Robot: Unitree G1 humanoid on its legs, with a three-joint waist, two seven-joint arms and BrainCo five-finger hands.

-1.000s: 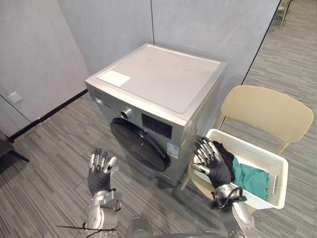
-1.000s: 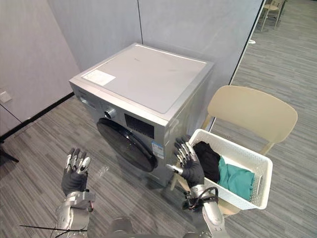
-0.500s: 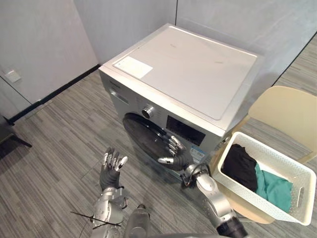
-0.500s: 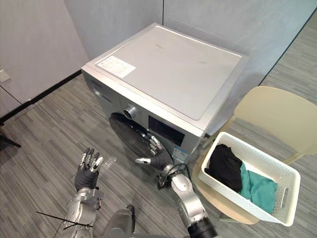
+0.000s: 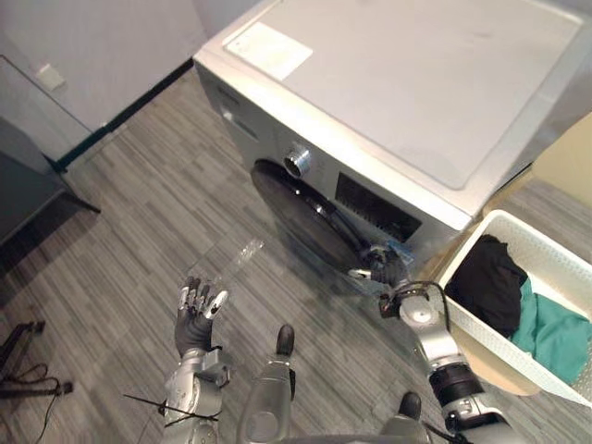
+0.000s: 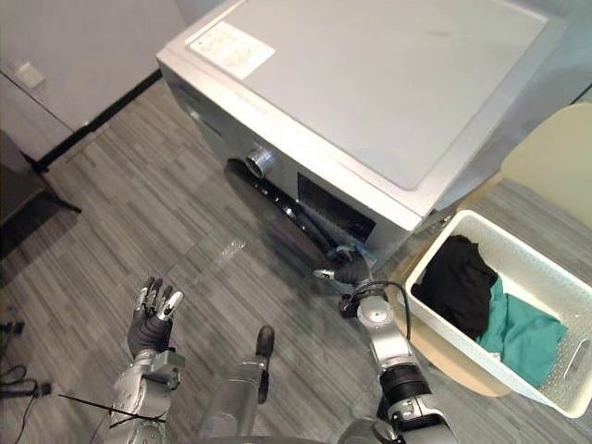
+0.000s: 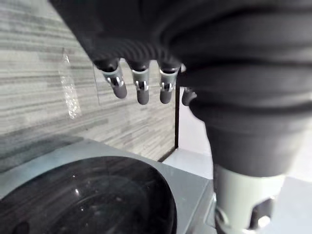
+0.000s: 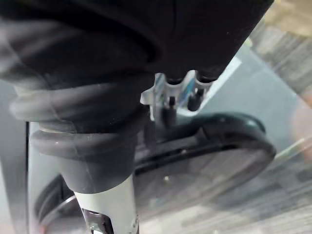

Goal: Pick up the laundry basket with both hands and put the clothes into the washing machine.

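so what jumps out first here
The silver washer fills the top of the view, with the right hand at the edge of its dark door. A white basket of black and teal clothes sits at the right, and the left hand hovers open over the floor.

The right hand (image 5: 387,270) has left the laundry basket (image 5: 555,254) for the washing machine door (image 5: 305,217).

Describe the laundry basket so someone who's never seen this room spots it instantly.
Find the silver washing machine; a beige chair stands at its right. On that chair sits the laundry basket: the only white perforated tub, holding a black garment and a teal garment.
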